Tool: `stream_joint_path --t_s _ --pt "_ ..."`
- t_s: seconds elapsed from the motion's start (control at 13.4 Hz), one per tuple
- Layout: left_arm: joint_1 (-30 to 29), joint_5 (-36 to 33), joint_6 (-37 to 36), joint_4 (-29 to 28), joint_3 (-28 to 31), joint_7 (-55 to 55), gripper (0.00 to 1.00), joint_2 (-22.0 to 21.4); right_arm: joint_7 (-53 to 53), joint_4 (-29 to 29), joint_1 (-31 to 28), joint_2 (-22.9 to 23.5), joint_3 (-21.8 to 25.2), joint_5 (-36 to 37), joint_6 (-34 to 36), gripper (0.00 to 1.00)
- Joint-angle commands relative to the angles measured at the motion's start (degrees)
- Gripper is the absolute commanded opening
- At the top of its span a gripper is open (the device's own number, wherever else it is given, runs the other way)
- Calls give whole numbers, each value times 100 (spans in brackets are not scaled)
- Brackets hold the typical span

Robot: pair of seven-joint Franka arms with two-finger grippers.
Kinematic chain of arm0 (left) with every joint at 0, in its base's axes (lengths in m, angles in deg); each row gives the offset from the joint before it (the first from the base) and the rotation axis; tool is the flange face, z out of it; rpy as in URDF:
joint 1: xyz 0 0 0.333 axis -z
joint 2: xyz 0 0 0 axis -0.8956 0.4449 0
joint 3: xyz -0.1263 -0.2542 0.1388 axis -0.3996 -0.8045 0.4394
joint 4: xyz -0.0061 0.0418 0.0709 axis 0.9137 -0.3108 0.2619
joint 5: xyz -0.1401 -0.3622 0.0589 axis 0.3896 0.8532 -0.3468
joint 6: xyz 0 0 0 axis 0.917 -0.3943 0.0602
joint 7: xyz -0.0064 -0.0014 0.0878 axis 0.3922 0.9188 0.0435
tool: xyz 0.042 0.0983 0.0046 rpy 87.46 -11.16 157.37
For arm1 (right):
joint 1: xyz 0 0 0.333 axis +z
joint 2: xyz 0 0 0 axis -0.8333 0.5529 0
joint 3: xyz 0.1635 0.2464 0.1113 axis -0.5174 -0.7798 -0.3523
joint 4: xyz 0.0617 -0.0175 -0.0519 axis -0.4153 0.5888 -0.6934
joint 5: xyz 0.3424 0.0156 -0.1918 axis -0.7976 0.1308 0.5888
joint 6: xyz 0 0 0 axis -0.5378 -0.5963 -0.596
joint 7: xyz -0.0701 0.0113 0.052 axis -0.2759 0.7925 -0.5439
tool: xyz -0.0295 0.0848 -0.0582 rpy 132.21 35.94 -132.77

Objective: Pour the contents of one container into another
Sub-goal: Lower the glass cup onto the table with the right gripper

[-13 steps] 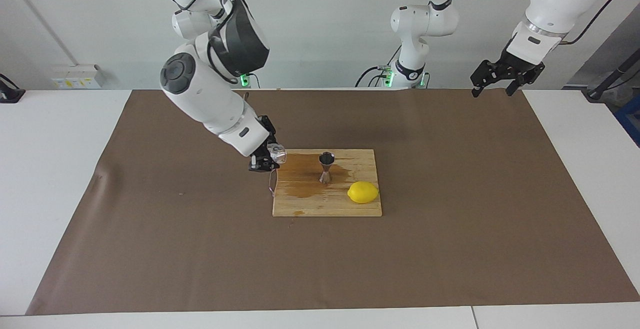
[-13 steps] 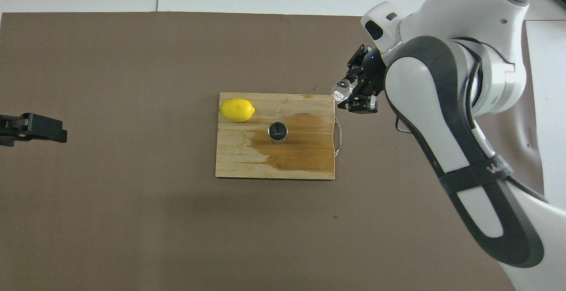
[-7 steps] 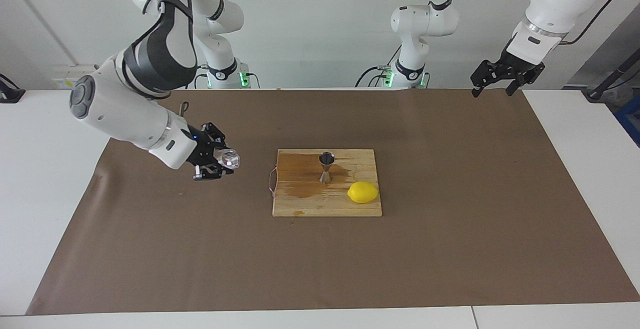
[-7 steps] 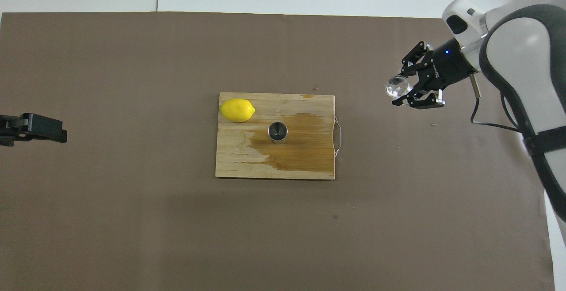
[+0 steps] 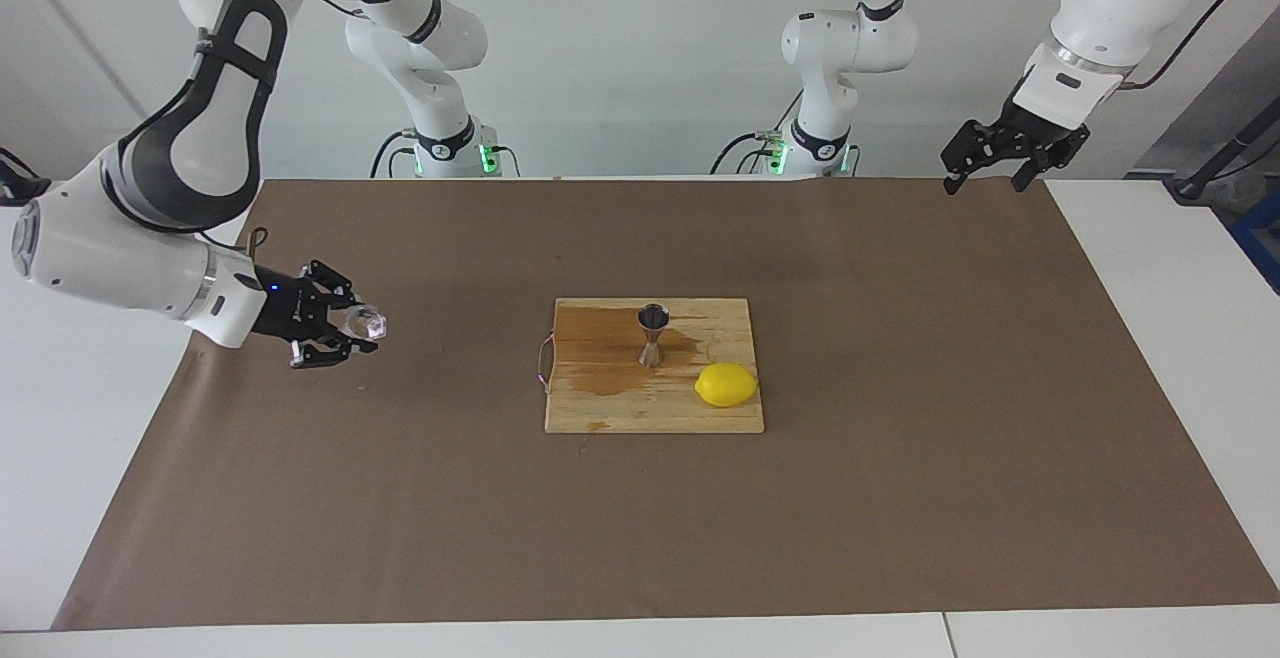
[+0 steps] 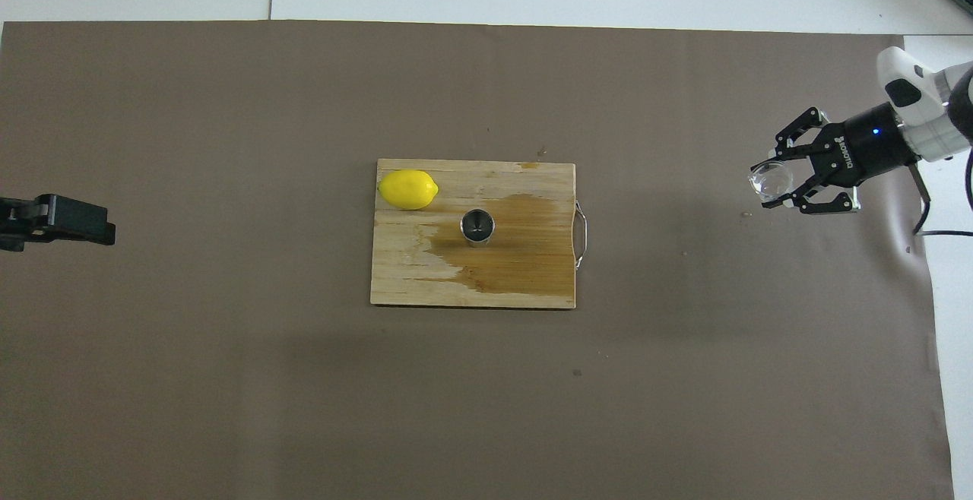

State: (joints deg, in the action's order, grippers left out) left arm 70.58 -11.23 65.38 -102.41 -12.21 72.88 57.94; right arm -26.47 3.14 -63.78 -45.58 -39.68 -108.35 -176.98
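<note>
The left gripper (image 5: 985,170) hangs in the air over the brown paper's edge at the left arm's end of the table, waiting, with its fingers spread apart and nothing between them. The overhead view shows only its dark tip (image 6: 57,220) entering at the frame's side, so the open fingers can be read from the facing view alone.

On the wooden cutting board (image 5: 720,416) the steel jigger (image 5: 653,334) stands upright, nearer to the robots than the lemon (image 5: 726,384). The facing view shows its hourglass profile with the narrow waist; from overhead only its round open mouth (image 6: 477,226) can be seen. A dark wet stain (image 6: 524,245) spreads across the board around the jigger, toward the right arm's end, and the overhead view shows its full outline. That view also shows a thin wire handle (image 6: 583,235) at the board's end facing the right arm, and the lemon (image 6: 408,189) touching the board near its corner toward the left arm's end.

The right gripper (image 5: 352,330) is raised over the brown paper (image 5: 400,498) near the right arm's end of the table, well apart from the board, pointing mostly down, slanted toward it. Its fingers are clamped on the small clear glass cup (image 5: 366,322), which lies tilted on its side. Overhead, the cup (image 6: 771,181) shows as a round transparent rim between the fingers, its mouth turned toward the board. Whether any liquid is in it cannot be told.
</note>
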Motion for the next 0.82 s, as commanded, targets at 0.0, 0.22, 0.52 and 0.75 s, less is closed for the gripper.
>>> stream_joint_path --t_s 0.0,0.22,0.52,0.75 --pt "-5 -96 -5 -144 0 22 100 -139 -698 497 -398 -68 -58 -276 -28 37" --pt "-5 -96 -5 -135 0 13 100 -139 -1192 612 -688 213 -58 -742 -19 37" --pt "4 -96 -5 -144 0 13 100 -139 -1691 709 -803 564 -49 -1129 33 41" --pt "-5 -96 -5 -144 0 13 100 -147 -2167 867 -812 671 -49 -1129 34 43"
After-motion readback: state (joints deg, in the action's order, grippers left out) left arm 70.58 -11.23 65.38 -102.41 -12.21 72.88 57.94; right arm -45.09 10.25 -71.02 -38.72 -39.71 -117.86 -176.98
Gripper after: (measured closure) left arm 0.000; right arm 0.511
